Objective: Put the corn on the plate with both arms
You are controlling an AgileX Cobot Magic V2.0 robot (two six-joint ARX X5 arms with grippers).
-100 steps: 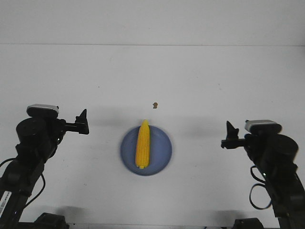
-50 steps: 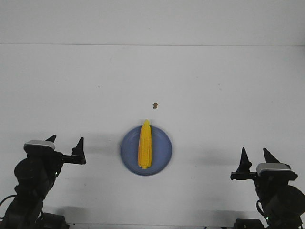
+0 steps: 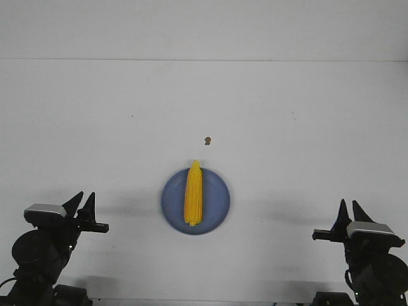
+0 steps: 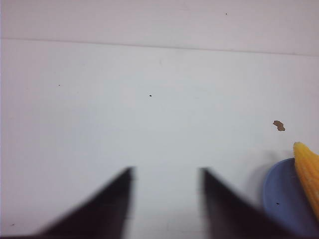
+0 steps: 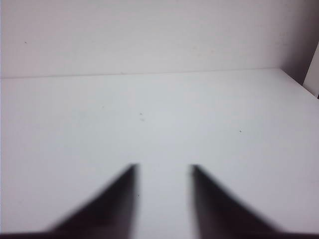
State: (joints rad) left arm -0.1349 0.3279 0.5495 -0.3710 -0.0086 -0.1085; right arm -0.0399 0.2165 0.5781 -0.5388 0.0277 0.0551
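Observation:
The yellow corn (image 3: 193, 192) lies lengthwise on the periwinkle-blue plate (image 3: 217, 203) near the table's front middle, its pointed end away from me. My left gripper (image 3: 85, 199) is open and empty at the front left, well apart from the plate. My right gripper (image 3: 349, 208) is open and empty at the front right. In the left wrist view the left gripper (image 4: 167, 170) has its jaws apart over bare table, with the plate's edge (image 4: 279, 194) and the corn's tip (image 4: 306, 162) off to one side. In the right wrist view the right gripper (image 5: 162, 167) shows only bare table.
A tiny brown speck (image 3: 207, 140) lies on the white table beyond the plate; it also shows in the left wrist view (image 4: 279, 125). The table's far edge meets a white wall (image 3: 204, 29). A white wall (image 5: 311, 64) borders the table in the right wrist view.
Both arms have drawn back from the plate's sides toward the front corners and lowered. The corn and plate have stayed where they were.

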